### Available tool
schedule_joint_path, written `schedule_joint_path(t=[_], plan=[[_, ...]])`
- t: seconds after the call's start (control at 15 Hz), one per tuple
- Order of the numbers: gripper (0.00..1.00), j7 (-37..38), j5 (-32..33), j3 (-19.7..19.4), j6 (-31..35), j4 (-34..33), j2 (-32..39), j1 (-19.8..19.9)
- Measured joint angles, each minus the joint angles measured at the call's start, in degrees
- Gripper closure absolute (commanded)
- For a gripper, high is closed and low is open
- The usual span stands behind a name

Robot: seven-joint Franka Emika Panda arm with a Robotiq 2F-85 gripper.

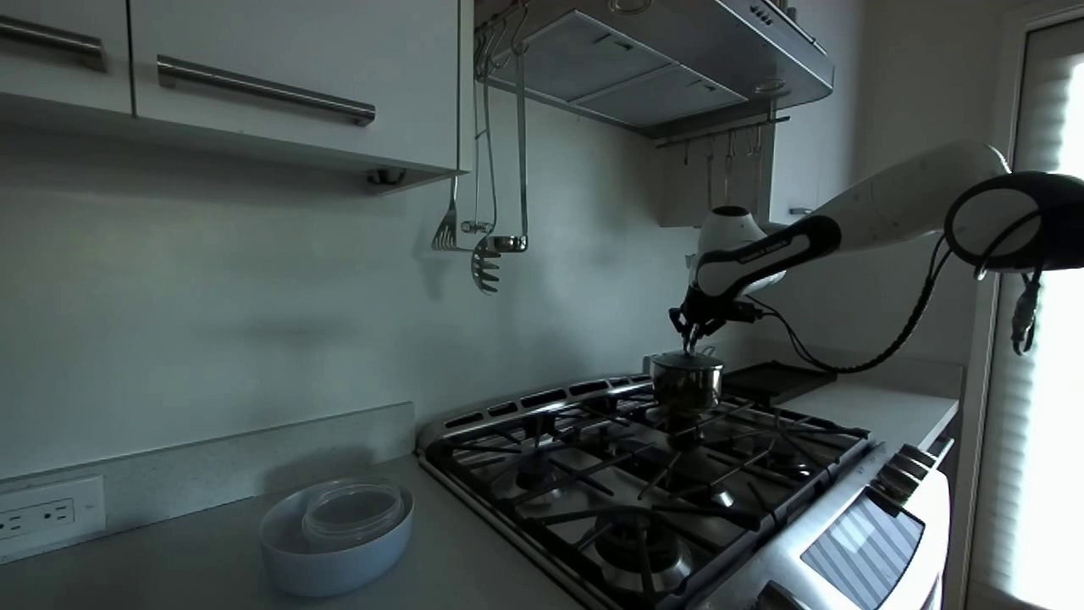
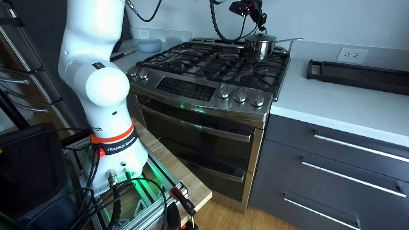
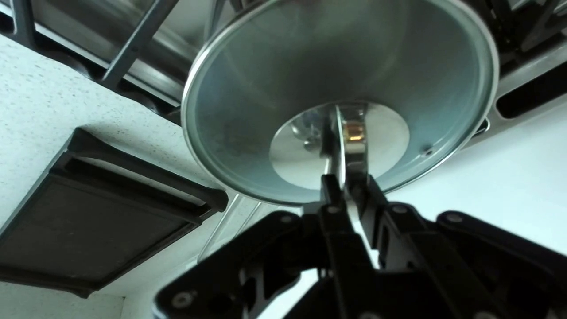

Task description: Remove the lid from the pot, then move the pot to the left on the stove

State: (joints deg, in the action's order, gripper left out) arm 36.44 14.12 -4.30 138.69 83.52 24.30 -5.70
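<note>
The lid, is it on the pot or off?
On: in both exterior views the lid covers the pot, with no visible gap.

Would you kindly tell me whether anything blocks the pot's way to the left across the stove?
Nothing visible on the stove does, though in an exterior view the arm's cable hangs left of the pot, at a depth I cannot judge.

On black grates [image 1: 720, 513] of stainless-steel stove [image 2: 204, 107], one shiny cylindrical steel pot [image 2: 257, 51]; on pale table [image 2: 335, 99] at both sides, one flat black tray [image 2: 361, 75], one round bluish bowl [image 2: 150, 47].
</note>
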Motion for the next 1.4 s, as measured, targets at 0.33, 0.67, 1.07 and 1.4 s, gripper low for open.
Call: schedule_joint_path(t=[0.33, 0.67, 1.07, 1.4], plan=[[0.96, 0.0, -0.2, -0.2, -0.5, -0.8, -0.2, 0.0], [0.96, 0.0, -0.4, -0.5, -1.8, -1.1, -2.4, 0.0], [0.96, 0.0, -0.5, -0.5, -4.5, -0.5, -5.4, -0.2], [0.96, -0.4, -2.2, -0.4, -5.1, 3.3, -9.7, 0.1]])
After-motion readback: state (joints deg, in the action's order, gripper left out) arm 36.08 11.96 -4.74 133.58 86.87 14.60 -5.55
